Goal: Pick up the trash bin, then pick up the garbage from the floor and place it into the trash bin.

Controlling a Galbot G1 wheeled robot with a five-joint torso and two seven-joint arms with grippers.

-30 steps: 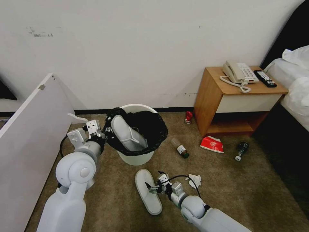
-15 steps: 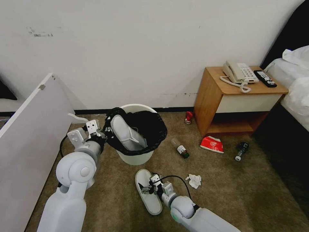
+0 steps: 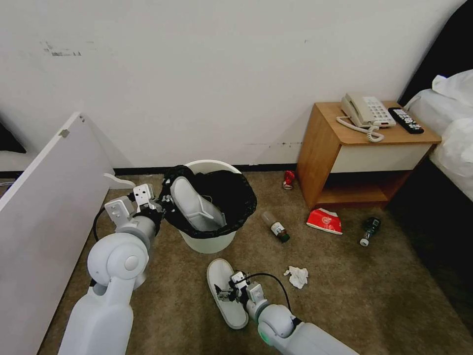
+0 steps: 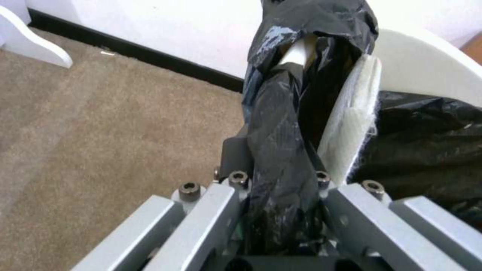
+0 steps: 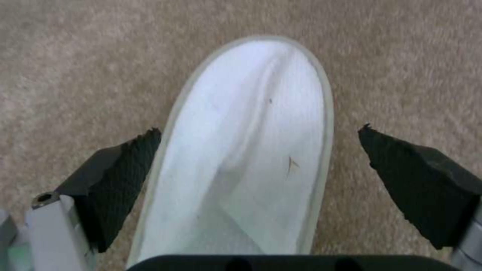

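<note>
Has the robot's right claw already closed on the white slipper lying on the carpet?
No: in the right wrist view the right gripper is open, its black pads standing apart on either side of the flat white fabric slipper.

Even, bright indoor light; wrist views soft, head view edge-warped

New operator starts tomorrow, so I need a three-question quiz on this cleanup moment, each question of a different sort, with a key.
1. True or false: the left gripper is shut on the trash bin rim.
2. The right gripper straddles which item? A) tissue B) slipper on the carpet C) red packet
3. Fill in: a second slipper lies inside the ____.

Key: 1 true; 2 B, its fingers open, one on each side; 3 trash bin.
</note>
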